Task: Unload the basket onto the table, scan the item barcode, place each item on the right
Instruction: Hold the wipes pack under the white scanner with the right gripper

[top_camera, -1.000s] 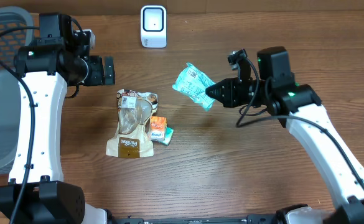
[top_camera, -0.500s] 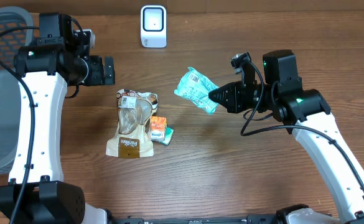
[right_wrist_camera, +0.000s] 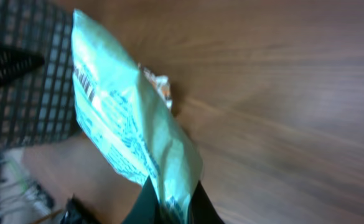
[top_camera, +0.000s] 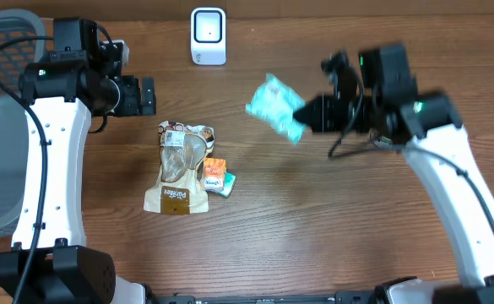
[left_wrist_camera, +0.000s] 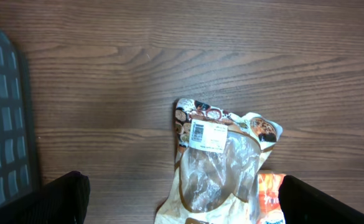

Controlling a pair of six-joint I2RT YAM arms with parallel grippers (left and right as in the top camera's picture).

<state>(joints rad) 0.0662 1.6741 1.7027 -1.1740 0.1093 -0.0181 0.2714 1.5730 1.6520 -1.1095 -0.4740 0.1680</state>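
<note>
Over the last second my right arm has lifted and swung the teal packet (top_camera: 274,105) up and away from me, so it now hangs in the air nearer the white scanner (top_camera: 208,35), though not yet in front of it. The right fingers (top_camera: 307,111) are clamped hard on the packet's lower edge. It is smeared with motion in the overhead view, so the barcode label that faced up a moment ago can't be made out, and I judge the presenting move only partly done. The left fingers (top_camera: 148,95) are spread fully and empty, hovering over the brown pouch (left_wrist_camera: 219,165) on the tabletop (top_camera: 314,219). That pouch carries a white barcode sticker (left_wrist_camera: 208,134) whose print is too small to read, as is the orange packet (top_camera: 215,176) beside it.
</note>
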